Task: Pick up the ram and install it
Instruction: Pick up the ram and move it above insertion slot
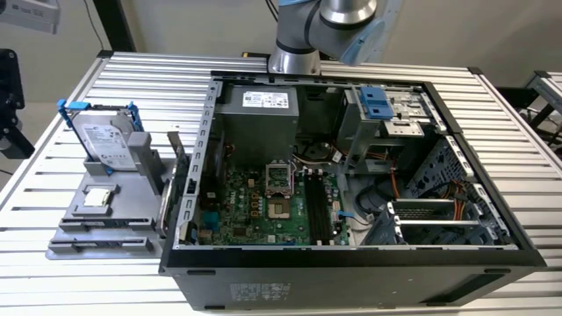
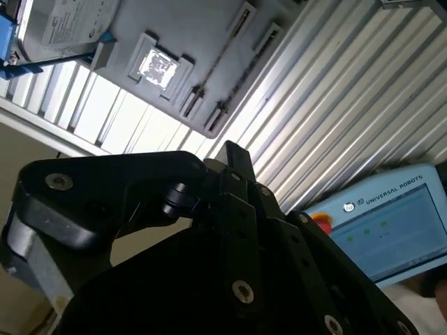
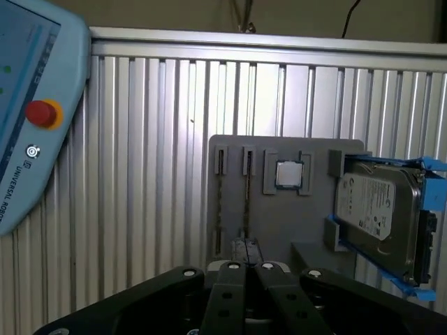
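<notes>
On the bench (image 1: 79, 276), an open case (image 1: 351, 276) houses a motherboard (image 1: 255, 210); the tray (image 1: 114, 227) beside it holds a hard drive (image 1: 107, 141) and chip (image 1: 97, 196). We cannot tell if the pincer (image 3: 244, 300) is clenched.

A ribbed silver metal table (image 1: 518, 125) stands before a plain beige wall (image 1: 193, 26); light glints brightly along its grooves.

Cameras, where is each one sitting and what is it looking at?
Exterior view: off the arm, up high, looking down into the open computer case on the slatted table; the arm stands beyond it.
First wrist view: on the arm, looking over the gripper at the gray tray.
Second wrist view: on the arm, looking past the gripper at that tray.
Shared: both wrist views show the hard drive, CPU chip and teach pendant.
</notes>
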Robot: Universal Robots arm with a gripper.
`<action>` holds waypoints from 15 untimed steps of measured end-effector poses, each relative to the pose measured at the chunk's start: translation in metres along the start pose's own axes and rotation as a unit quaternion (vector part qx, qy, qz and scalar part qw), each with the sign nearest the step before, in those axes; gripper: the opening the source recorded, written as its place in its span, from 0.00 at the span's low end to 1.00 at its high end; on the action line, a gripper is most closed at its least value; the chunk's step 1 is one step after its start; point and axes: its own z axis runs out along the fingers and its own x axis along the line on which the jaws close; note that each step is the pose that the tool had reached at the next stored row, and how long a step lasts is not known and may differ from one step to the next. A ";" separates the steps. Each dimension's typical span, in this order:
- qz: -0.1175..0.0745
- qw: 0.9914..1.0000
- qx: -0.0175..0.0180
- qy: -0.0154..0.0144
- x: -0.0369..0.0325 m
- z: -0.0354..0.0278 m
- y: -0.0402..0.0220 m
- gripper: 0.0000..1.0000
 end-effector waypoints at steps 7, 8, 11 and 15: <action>-0.013 1.000 0.004 0.000 -0.0002 0.0000 0.0000 0.00; -0.017 1.000 0.006 0.000 -0.0002 0.0001 0.0000 0.00; -0.028 1.000 0.010 0.000 -0.0002 0.0004 0.0000 0.00; -0.033 0.999 0.011 0.000 -0.0002 0.0005 0.0000 0.00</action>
